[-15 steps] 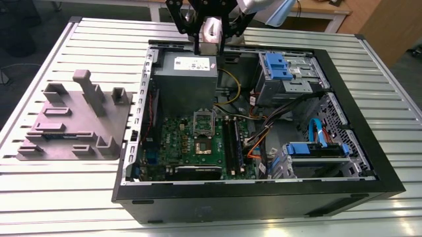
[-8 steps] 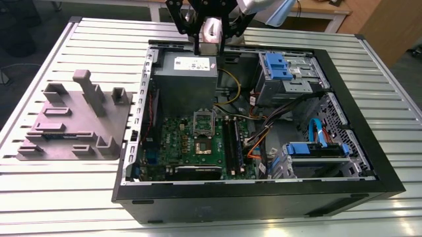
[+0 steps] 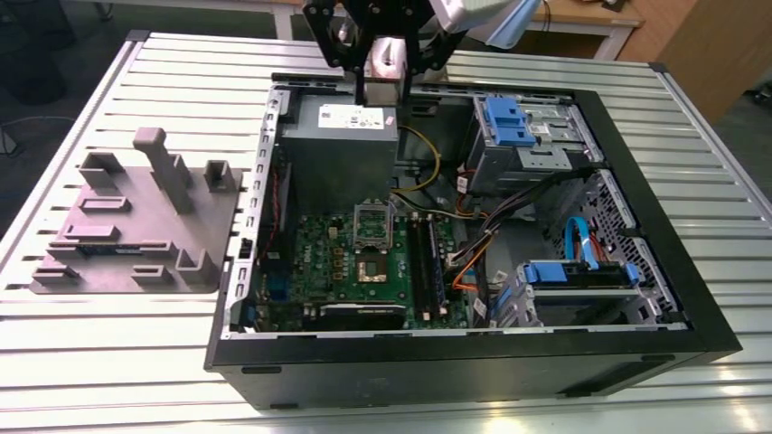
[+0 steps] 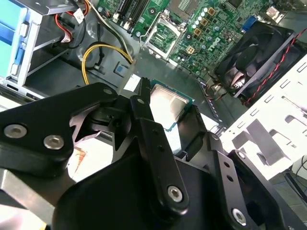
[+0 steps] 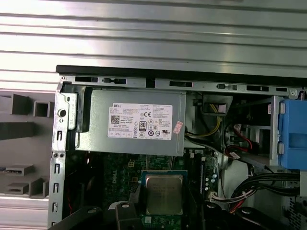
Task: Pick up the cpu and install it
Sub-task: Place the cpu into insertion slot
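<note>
My gripper (image 3: 389,72) is shut on the cpu (image 3: 389,61), a flat square chip with a silver-grey top. It hangs above the far end of the open computer case (image 3: 675,298), over the grey power-supply box (image 3: 338,149). In both wrist views the cpu (image 4: 168,103) (image 5: 164,194) sits clamped between the black fingers (image 4: 144,115). The open cpu socket (image 3: 371,267) lies on the green motherboard, nearer the case's front, with its metal load plate (image 3: 371,221) raised. The socket (image 4: 165,36) has nothing in it.
A grey fixture plate (image 3: 133,226) with upright blocks lies at the exterior view's left on the slatted table. Inside the case are blue drive cages (image 3: 507,122) (image 3: 579,276), black memory slots (image 3: 422,249), loose cables (image 3: 471,244) and a black fan (image 4: 259,52).
</note>
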Robot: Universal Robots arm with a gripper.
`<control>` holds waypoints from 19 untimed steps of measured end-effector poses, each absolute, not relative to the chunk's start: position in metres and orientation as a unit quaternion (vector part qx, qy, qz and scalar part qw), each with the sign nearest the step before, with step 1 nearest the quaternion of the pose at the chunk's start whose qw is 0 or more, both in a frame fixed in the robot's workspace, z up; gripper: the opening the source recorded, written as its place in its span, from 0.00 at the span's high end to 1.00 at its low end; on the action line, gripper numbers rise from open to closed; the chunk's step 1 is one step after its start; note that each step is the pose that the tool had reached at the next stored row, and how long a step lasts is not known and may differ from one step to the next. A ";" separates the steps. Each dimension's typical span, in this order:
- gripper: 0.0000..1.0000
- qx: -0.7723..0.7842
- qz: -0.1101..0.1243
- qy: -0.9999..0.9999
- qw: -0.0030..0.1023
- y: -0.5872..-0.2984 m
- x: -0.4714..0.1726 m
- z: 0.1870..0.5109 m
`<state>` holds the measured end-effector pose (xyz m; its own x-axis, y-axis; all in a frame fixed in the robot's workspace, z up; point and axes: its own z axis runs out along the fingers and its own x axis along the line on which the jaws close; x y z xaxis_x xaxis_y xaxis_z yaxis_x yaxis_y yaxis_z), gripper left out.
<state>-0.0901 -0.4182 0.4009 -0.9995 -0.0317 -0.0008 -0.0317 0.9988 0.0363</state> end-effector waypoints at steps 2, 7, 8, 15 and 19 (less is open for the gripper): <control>0.53 -0.016 0.018 1.000 0.000 -0.419 -0.090 0.400; 0.53 -0.016 0.018 1.000 0.000 -0.421 -0.090 0.396; 0.53 -0.016 0.018 1.000 0.000 -0.422 -0.090 0.395; 0.53 -0.016 0.018 1.000 -0.001 -0.425 -0.090 0.392; 0.53 -0.016 0.018 1.000 -0.001 -0.425 -0.090 0.392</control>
<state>-0.0901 -0.4252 0.3918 -0.9995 -0.0318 0.0019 -0.0317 0.9988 0.0363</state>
